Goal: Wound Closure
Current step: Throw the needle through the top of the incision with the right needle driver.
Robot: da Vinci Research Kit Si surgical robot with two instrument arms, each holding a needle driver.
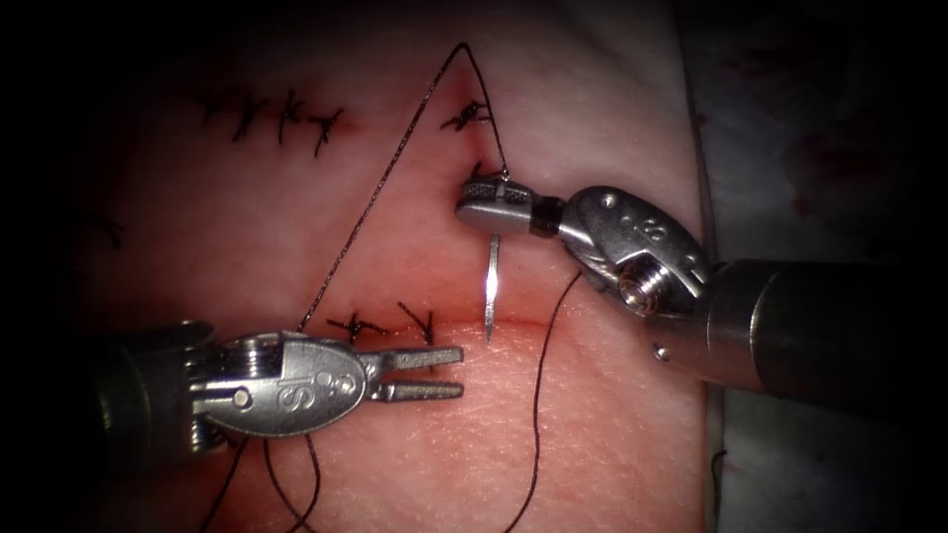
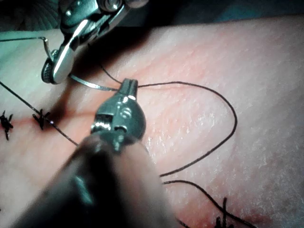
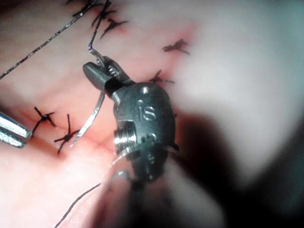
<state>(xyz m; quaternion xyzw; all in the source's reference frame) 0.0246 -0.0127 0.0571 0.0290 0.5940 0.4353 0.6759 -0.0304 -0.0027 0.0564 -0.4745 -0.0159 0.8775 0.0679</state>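
The right claw [image 1: 474, 204] is clenched on the needle [image 1: 491, 286] near its thread end, tip at the cut [image 1: 513, 324] — the left claw [image 1: 444, 373] gapes, holding nothing.

both tools, the left tool [image 1: 425, 373] and right tool [image 1: 494, 205], are silver metal with rounded wrist housings stamped "s", small screws, and dark cylindrical shafts behind the housings.

The endoscope looks down from above and in front at the tissue [image 1: 612, 434], not very near. Each wrist camera looks along its own shaft, very close. All three views share the needle [image 1: 491, 286] held by the right tool [image 1: 494, 209] and nearby stitches [image 1: 395, 324].
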